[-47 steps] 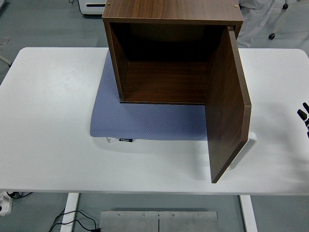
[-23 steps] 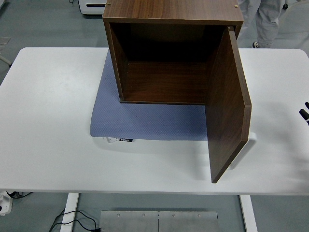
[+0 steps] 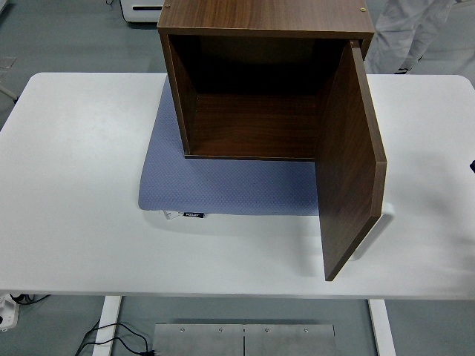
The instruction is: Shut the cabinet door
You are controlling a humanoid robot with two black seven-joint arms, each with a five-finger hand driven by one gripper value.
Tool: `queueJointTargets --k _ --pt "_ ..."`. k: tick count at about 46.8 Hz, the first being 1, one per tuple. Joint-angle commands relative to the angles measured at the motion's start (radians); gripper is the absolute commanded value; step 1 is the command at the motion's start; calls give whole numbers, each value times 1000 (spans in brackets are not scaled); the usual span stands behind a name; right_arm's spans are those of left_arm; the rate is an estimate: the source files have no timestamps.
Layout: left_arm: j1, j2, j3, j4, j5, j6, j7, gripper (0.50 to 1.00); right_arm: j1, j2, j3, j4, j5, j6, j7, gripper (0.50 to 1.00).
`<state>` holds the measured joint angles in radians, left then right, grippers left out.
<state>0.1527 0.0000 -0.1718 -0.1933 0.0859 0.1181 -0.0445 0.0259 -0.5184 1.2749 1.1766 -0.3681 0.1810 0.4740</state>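
Cabinet point(image 3: 260, 81), a dark walnut box, stands toward the far side of the white counter point(image 3: 74, 222), its open front facing the near edge. Its base rests on a blue-grey mat point(image 3: 223, 189) that reaches out in front of it and to its left; a small dark label sits at the mat's near edge. The inside of the cabinet is dim, showing only a bare wooden floor and back wall.

Its door point(image 3: 349, 163) is hinged on the right side and stands wide open, swung out toward the near edge so that its inner face looks left across the opening. The door's free edge hangs just above the counter, near the front. A pale handle point(image 3: 384, 215) peeks out from behind the door's outer face, low on the right.

At the far right edge of the view, a tiny dark sliver of the right hand point(image 3: 472, 167) shows over the counter, well apart from the door; I cannot tell how its fingers are set.

Beyond the counter, at the top right, a person's light trouser legs point(image 3: 404, 33) are visible.
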Motion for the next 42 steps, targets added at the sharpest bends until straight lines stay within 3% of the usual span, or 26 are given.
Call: queueJointTargets --k 1,29,42 --pt "-1 0 0 0 0 0 0 1000 0 0 0 0 0 0 0 1000" --pt "-1 0 0 0 0 0 0 1000 -1 -32 11 -11 0 0 0 1000" --pt "1 0 0 0 0 0 0 1000 -20 -83 24 -14 1 6 0 1000"
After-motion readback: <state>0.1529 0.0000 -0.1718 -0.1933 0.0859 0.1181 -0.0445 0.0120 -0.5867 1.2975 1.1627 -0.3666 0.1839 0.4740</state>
